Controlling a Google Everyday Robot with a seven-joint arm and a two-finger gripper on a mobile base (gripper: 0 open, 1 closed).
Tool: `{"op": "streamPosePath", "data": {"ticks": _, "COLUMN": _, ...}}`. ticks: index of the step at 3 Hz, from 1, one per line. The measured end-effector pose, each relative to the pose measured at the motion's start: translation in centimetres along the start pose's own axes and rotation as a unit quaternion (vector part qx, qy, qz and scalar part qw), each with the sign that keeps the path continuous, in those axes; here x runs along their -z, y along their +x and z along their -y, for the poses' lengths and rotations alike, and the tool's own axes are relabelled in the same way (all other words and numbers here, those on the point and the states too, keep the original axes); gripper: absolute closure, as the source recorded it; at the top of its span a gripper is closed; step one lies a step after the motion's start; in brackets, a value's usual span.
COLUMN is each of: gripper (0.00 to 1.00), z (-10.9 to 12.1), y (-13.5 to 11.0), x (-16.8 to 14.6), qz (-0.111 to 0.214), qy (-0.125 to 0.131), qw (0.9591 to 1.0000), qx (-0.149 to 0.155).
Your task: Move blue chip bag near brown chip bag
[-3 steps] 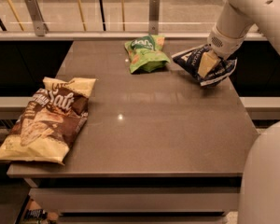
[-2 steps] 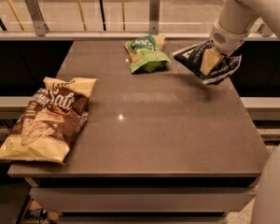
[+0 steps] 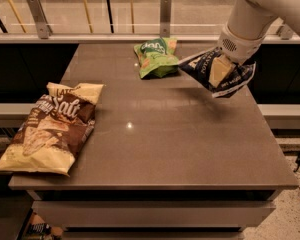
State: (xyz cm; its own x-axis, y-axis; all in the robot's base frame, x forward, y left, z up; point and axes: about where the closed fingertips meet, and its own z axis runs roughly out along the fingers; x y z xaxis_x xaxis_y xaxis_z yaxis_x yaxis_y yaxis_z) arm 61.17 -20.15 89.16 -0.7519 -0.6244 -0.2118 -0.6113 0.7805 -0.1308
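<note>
The blue chip bag is a small dark navy bag with white lettering, held up off the table at the back right. My gripper is shut on it, with a pale finger across its middle. The brown chip bag, large with pale yellow ends and white "Salt" lettering, lies flat at the table's front left, its corner over the edge. The two bags are far apart.
A small green chip bag lies at the back middle, just left of the held bag. The brown table ends at a front edge. A railing with glass runs behind it.
My gripper has lifted the blue chip bag off the table and carried it slightly left, toward the green bag.
</note>
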Motion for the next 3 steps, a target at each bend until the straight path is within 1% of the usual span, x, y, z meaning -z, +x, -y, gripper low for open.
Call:
{"op": "streamPosePath", "data": {"ticks": 1, "gripper": 1.0, "z": -3.52, "y": 0.07, "x": 0.82, "qz": 0.017, "qy": -0.003, "qw": 0.9997, "qx": 0.019}}
{"op": "streamPosePath", "data": {"ticks": 2, "gripper": 1.0, "z": -3.98, "y": 0.21, "x": 0.41, "qz": 0.013, "qy": -0.005, "qw": 0.9996, "qx": 0.024}}
{"op": "streamPosePath", "data": {"ticks": 3, "gripper": 1.0, "z": -3.44, "y": 0.2, "x": 0.27, "qz": 0.037, "qy": -0.041, "qw": 0.9978, "qx": 0.035}}
